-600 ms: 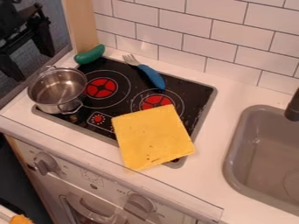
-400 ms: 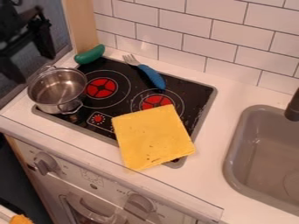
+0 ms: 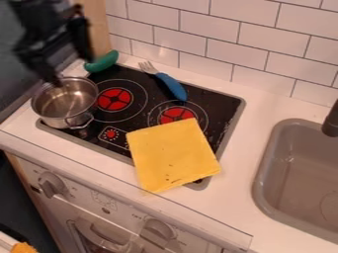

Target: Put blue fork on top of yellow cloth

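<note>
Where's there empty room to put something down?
There's bare white counter between the stove and the sink, and more behind the sink, by the tiles. It's crowded at the stove's left, with the pot, the green vegetable and the gripper. The yellow cloth covers the front right.

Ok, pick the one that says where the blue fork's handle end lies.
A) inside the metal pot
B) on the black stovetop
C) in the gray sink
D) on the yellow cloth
B: the blue fork has its handle end on the black stovetop, above the yellow cloth in the view and apart from it.
</note>
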You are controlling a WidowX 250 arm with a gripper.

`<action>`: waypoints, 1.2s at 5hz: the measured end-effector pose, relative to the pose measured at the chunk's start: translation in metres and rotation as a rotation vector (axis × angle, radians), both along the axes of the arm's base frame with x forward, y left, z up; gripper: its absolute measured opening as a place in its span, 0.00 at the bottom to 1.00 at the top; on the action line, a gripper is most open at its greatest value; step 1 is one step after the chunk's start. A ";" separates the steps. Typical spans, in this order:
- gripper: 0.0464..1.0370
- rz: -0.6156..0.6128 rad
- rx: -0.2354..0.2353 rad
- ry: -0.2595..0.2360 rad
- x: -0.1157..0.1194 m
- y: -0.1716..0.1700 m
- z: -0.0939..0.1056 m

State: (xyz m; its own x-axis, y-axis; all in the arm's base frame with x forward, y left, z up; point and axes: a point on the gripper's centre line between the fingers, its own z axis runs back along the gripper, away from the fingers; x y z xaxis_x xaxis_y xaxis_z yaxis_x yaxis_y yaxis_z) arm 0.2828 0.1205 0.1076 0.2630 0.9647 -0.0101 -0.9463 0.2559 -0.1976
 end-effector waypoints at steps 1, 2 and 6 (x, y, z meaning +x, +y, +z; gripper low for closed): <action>0.96 -0.108 0.008 -0.014 0.033 -0.021 -0.006; 0.96 -0.178 0.027 -0.033 0.058 -0.036 -0.020; 0.96 -0.323 0.129 -0.023 0.137 -0.070 -0.080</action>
